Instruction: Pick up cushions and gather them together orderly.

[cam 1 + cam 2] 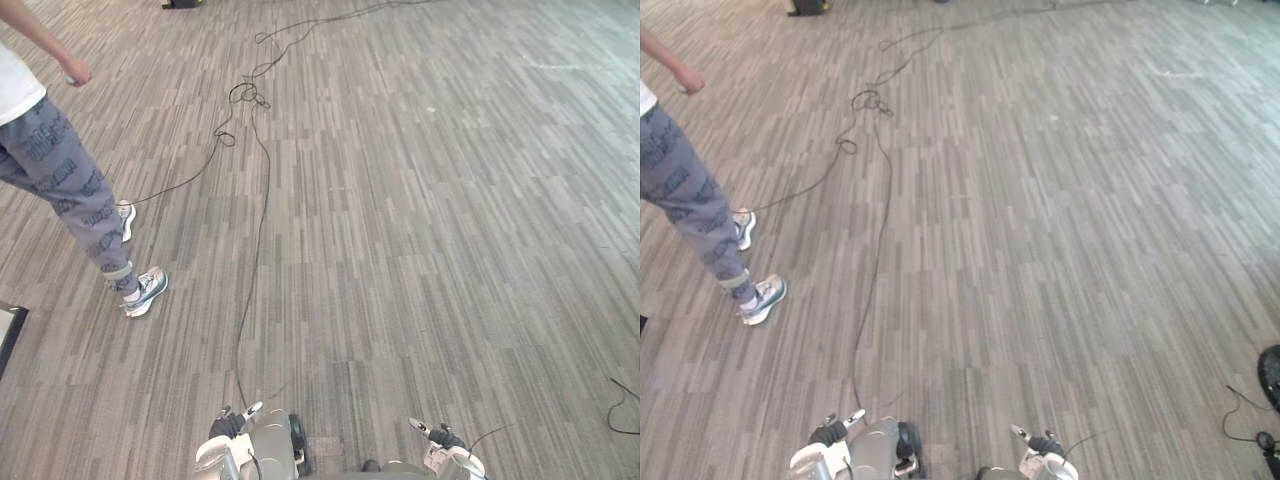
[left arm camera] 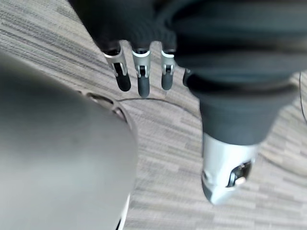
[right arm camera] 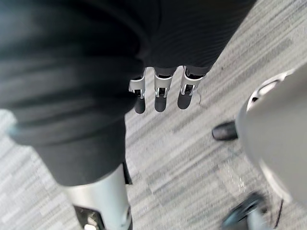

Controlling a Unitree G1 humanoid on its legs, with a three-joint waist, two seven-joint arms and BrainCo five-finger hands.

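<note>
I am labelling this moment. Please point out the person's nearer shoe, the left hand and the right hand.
person's nearer shoe [image 1: 148, 288]: left eye view, on its upper side.
left hand [image 2: 143, 79]: left wrist view, on a finger.
right hand [image 3: 161, 93]: right wrist view, on a finger.

The floor [image 1: 420, 220]: low-pile carpet in narrow grey strips, matt, w/ a fine woven grain. A person's trousers [image 1: 60, 175]: soft grey cloth w/ a darker print, loosely creased; shirt [image 1: 12, 85]: plain white cloth, matt. 2 trainers [image 1: 147, 290]: pale, smooth-looking uppers w/ white soles; exact material can't be told. Robot's left hand [image 2: 143, 79]: cover [image 2: 230, 57] of dark ribbed stuff, matt, rubber or cloth unclear; fingers [image 2: 118, 72] satin silver, metal-look, w/ smooth dark tips showing a faint sheen; thumb [image 2: 225, 167] smooth silver w/ soft highlights. Robot's right hand [image 3: 160, 93]: same finish, i.e. matt ribbed dark cover [image 3: 72, 72], silver metal-look fingers [image 3: 187, 93], dark semi-gloss tips, thumb [image 3: 103, 201] smooth silver.
</note>
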